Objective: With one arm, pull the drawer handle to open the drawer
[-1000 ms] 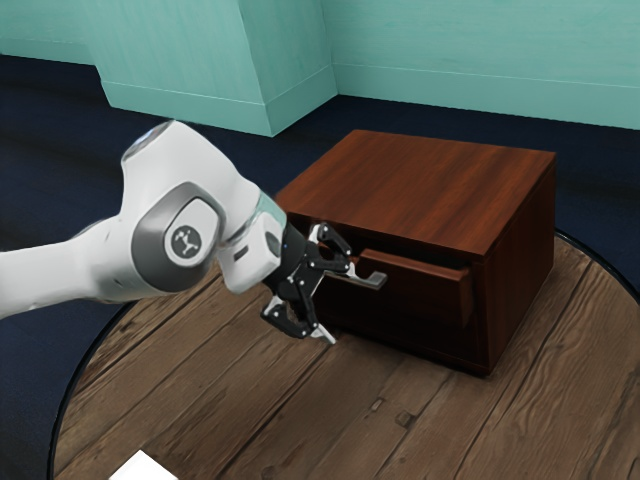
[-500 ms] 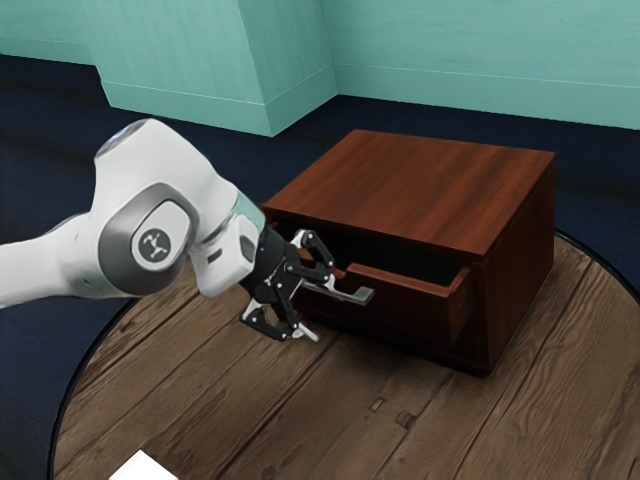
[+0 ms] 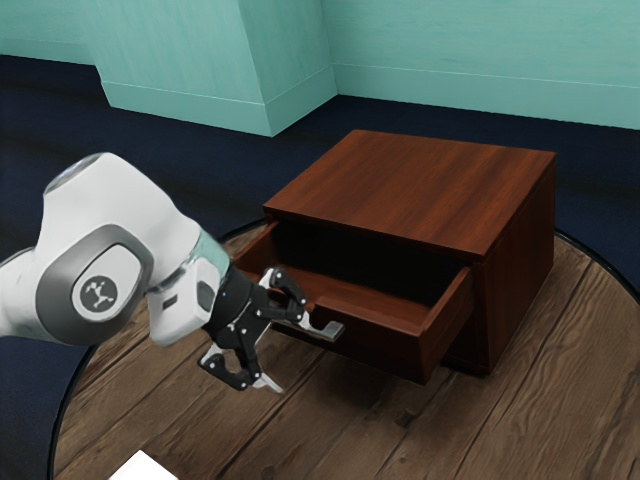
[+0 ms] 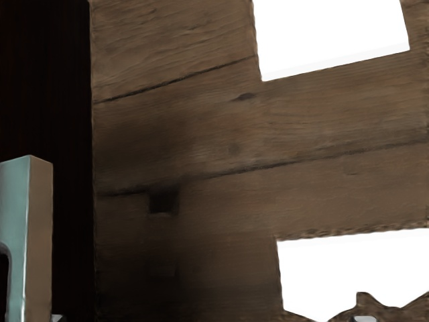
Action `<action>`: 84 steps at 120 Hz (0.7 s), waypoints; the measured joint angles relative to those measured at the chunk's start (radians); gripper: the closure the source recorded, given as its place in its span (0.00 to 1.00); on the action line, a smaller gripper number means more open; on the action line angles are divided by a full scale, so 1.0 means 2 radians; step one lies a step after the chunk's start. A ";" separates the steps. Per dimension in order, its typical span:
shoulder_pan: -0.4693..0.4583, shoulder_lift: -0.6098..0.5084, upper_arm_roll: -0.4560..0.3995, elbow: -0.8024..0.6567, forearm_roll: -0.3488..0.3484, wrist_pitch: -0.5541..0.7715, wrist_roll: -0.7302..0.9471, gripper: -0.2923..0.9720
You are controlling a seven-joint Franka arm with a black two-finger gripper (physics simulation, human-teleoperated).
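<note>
A dark wooden cabinet (image 3: 420, 190) stands on a round plank table (image 3: 480, 420). Its single drawer (image 3: 385, 335) is pulled well out toward the exterior view's left, and the dark inside shows. A grey metal handle (image 3: 322, 325) sticks out from the drawer front. My gripper (image 3: 284, 347) is open, one finger above the handle's near end and the other below it near the tabletop. In the wrist view the handle (image 4: 27, 235) is a pale bar against the dark drawer front (image 4: 43, 80), close beside my hand.
A white flat object (image 3: 145, 466) lies at the table's front edge in the exterior view's lower left. White patches (image 4: 328, 33) show past the planks in the wrist view. Dark floor and teal walls surround the table.
My hand has moved toward the exterior view's lower left with the handle hooked between its fingers. The drawer has slid from barely open to far out of the cabinet.
</note>
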State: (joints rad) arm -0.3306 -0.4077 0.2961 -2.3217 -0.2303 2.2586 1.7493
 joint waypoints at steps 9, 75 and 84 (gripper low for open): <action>0.005 0.000 -0.005 -0.001 0.004 0.000 0.000 0.44; 0.106 -0.073 -0.101 0.020 -0.006 -0.007 -0.006 0.45; 0.126 -0.069 -0.107 0.108 0.021 -0.044 -0.017 0.38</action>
State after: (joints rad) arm -0.0782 -0.5460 0.0817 -2.1064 -0.1877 2.1716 1.7144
